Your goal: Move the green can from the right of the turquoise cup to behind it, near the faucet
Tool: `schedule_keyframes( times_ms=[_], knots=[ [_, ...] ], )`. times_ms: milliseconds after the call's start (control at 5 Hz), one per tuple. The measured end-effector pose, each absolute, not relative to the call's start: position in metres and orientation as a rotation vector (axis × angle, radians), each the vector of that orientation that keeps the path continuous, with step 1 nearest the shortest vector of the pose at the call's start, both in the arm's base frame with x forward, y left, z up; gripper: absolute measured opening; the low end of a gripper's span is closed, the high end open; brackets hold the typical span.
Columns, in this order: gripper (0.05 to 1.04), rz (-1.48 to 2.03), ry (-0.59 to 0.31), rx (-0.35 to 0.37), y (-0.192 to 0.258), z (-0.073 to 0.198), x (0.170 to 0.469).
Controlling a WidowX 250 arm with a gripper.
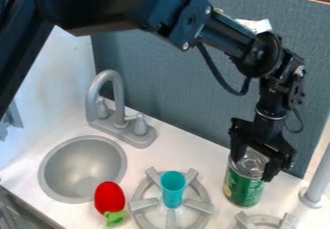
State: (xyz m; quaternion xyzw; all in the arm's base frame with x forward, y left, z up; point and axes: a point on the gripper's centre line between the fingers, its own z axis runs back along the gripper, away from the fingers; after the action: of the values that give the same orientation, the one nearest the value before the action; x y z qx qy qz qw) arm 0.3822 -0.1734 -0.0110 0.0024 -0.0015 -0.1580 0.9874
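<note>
On the near side of the white counter [38,150] lies a red toy fruit [109,197], its green stem [116,217] pointing toward the camera. Just beside it a teal cup [172,189] stands upright on a grey burner [143,204]. The relation that counts is farther right: the green can [243,184] is directly below the black gripper [253,165], its long axis upright and roughly in line with the way the gripper points down. The jaws are at the can's lid, yet one cannot tell whether they are clenched on it or merely around it. The can stands to the right of the cup, apart from it, and the one arm [222,35] comes over from the upper left.
</note>
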Motion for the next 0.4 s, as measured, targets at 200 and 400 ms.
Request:
schedule_keyframes(
  times_ms=[200,400],
  knots=[
    [1.0,-0.319,0.039,0.016,-0.1707,-0.0283,0.3763],
    [1.0,-0.323,0.019,0.012,-0.1724,-0.0284,0.379]
  ],
)
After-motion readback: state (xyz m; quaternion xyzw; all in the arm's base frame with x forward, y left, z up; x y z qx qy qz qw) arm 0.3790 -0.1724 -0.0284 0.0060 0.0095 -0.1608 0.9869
